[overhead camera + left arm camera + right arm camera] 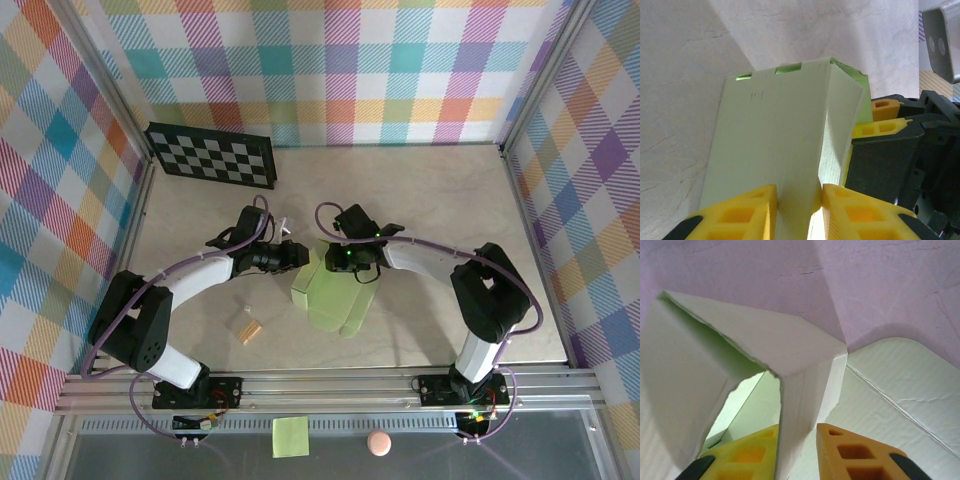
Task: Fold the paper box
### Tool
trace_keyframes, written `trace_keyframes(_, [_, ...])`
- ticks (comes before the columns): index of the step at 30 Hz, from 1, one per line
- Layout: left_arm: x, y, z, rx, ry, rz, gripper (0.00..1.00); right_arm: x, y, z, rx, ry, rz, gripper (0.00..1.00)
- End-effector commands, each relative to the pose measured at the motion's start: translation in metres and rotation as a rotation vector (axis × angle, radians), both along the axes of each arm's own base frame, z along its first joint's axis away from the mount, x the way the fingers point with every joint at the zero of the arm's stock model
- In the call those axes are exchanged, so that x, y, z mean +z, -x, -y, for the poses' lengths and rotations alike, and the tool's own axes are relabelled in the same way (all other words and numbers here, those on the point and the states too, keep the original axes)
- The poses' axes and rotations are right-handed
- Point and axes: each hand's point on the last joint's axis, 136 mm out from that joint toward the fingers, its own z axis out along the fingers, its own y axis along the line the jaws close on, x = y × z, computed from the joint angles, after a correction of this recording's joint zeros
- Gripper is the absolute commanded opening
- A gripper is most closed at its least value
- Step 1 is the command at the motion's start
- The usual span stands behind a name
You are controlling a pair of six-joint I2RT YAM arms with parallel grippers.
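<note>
The paper box (335, 300), pale lime-green card, lies partly folded at the table's middle, with one end raised between the two grippers. My left gripper (300, 256) reaches in from the left. In the left wrist view it (799, 192) is shut on an upright wall of the box (770, 130), both yellow pads touching the card. My right gripper (337, 260) comes from the right. In the right wrist view it (797, 432) straddles a folded corner wall (790, 345). The card rests against the left finger (745, 455), with a gap beside the right finger (855, 455).
A folded chessboard (212, 155) lies at the back left. A small tan block (249, 330) sits near the front, left of the box. A yellow-green sticky note (290, 437) and a pink ball (378, 443) lie below the rail. Plaid walls close in three sides.
</note>
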Motion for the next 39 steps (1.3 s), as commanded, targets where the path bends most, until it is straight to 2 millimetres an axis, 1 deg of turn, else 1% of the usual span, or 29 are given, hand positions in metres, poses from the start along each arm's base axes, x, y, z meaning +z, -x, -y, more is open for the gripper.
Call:
trace_keyframes(1, [-0.021,0.013,-0.010,-0.001,-0.094,-0.070,0.29,0.030,-0.001,-0.001,0.042,-0.037,0.089,0.28])
trace_keyframes(3, [-0.022,0.013,-0.011,-0.001,-0.100,-0.072,0.29,0.047,0.000,0.002,0.089,-0.057,0.135,0.35])
trace_keyframes(6, [-0.023,0.012,-0.011,-0.002,-0.104,-0.074,0.29,0.065,0.003,0.009,0.175,-0.085,0.190,0.44])
trace_keyframes(8, [-0.023,0.012,-0.011,-0.003,-0.105,-0.074,0.29,0.072,0.002,0.016,0.221,-0.105,0.212,0.47])
trace_keyframes(11, [-0.022,0.012,-0.011,-0.004,-0.104,-0.073,0.29,0.079,-0.004,0.026,0.336,-0.164,0.271,0.47])
trace_keyframes(14, [-0.022,0.013,-0.012,-0.005,-0.108,-0.075,0.29,0.088,-0.010,0.034,0.495,-0.172,0.409,0.49])
trace_keyframes(16, [-0.022,0.013,-0.012,-0.005,-0.113,-0.074,0.29,0.091,-0.012,0.038,0.620,-0.167,0.515,0.55])
trace_keyframes(19, [-0.023,0.013,-0.013,-0.002,-0.115,-0.073,0.29,0.083,-0.014,0.043,0.796,-0.132,0.618,0.58])
trace_keyframes(21, [-0.025,0.014,-0.013,-0.001,-0.112,-0.078,0.29,0.071,-0.017,0.043,0.889,-0.091,0.671,0.59])
trace_keyframes(24, [-0.025,0.014,-0.013,-0.001,-0.112,-0.079,0.29,0.060,-0.019,0.037,1.003,-0.098,0.707,0.59])
trace_keyframes(30, [-0.025,0.014,-0.011,-0.009,-0.104,-0.086,0.29,0.045,-0.035,0.021,1.093,-0.139,0.742,0.58])
trace_keyframes(36, [-0.022,0.015,-0.010,-0.012,-0.097,-0.079,0.29,0.025,-0.034,0.005,1.178,-0.165,0.708,0.54])
trace_keyframes(39, [-0.022,0.015,-0.010,-0.018,-0.100,-0.081,0.29,0.021,-0.031,-0.002,1.199,-0.171,0.709,0.52])
